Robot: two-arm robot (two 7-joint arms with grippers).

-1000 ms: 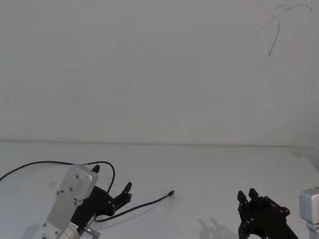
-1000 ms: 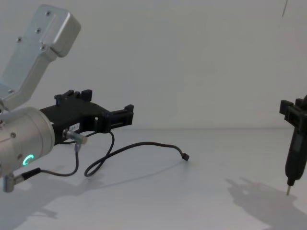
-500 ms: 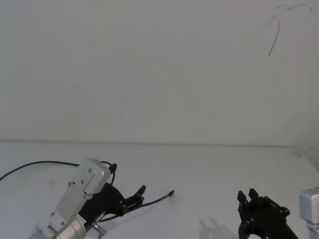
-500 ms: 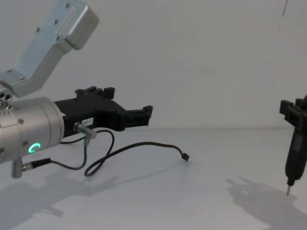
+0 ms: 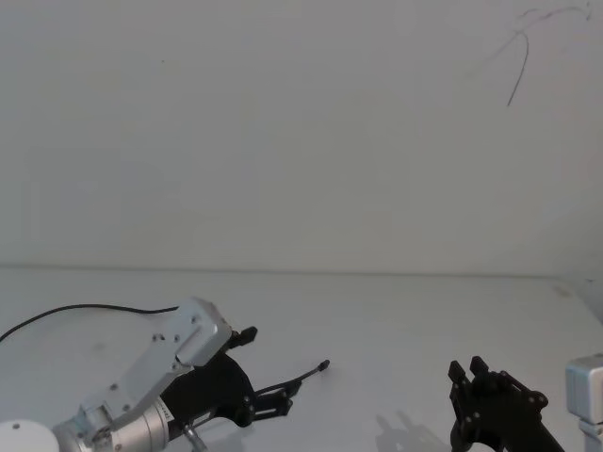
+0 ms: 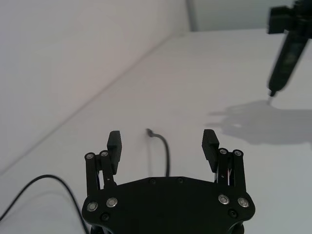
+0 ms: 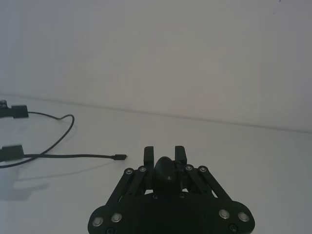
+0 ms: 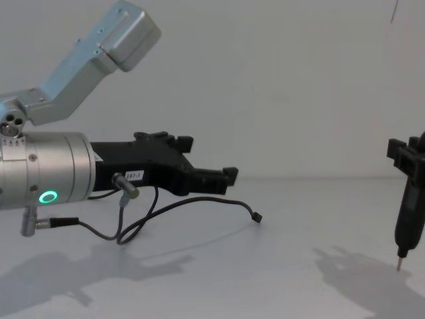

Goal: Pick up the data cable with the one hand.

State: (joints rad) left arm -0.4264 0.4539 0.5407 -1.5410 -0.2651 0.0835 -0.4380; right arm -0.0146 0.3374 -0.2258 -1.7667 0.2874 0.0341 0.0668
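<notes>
Fingers apart, the left gripper (image 6: 162, 140) hovers over the data cable (image 6: 167, 158); the right gripper (image 7: 165, 148), fingers together, hangs aside.

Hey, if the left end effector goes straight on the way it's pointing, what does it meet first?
Probably the data cable: its plug end lies ahead between the left end effector's open fingers, though its height above the table is unclear.
</notes>
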